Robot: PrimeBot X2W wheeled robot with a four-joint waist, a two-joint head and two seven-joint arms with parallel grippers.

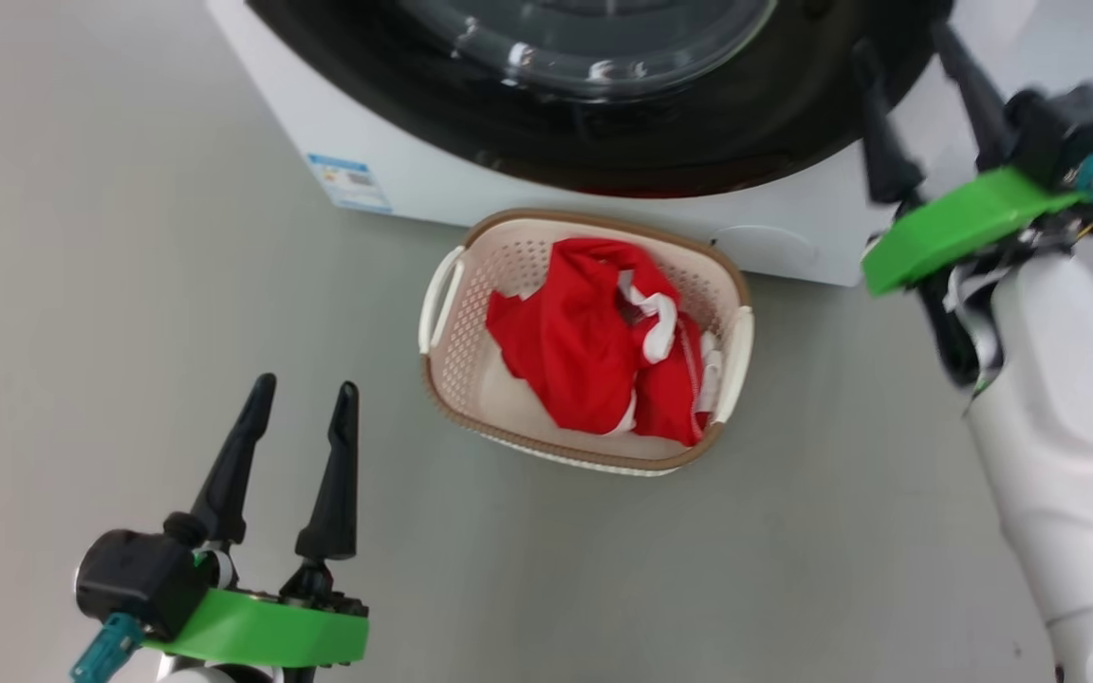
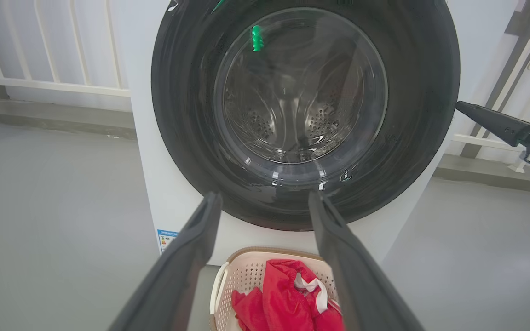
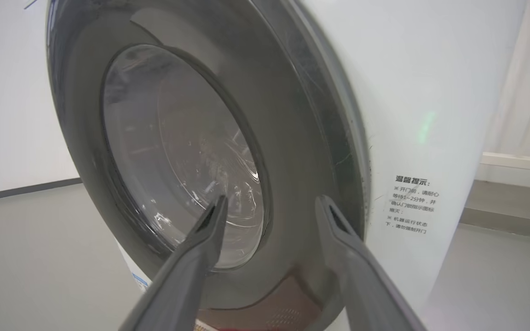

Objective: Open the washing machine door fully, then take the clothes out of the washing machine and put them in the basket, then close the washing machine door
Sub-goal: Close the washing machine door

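Washing machine door (image 2: 304,105) shut flat against the front of the white washing machine (image 1: 433,185), round glass window facing out toward the robot, steel drum dimly visible through it in the left wrist view. Basket (image 1: 464,360) on the grey floor (image 1: 129,285) just in front of the machine, below the door's lower rim; long axis left to right across the head view, roughly along the machine's front, right end angled a little nearer the robot, handles at the two short ends, open top upward. Clothes (image 1: 584,341) heaped inside the basket, red with white trim, bunched toward its right half, bare cream bottom showing at the left. Left gripper (image 1: 307,384) low at the left above the floor, beside the basket but apart from it, fingers spread with nothing between them, pointing up the view toward the machine. Right gripper (image 1: 899,38) high at the right, fingers likewise spread and empty, tips aimed at the door's right rim; touching or just short of it, impossible to tell. Small blue label (image 1: 349,182) at the machine's lower left corner
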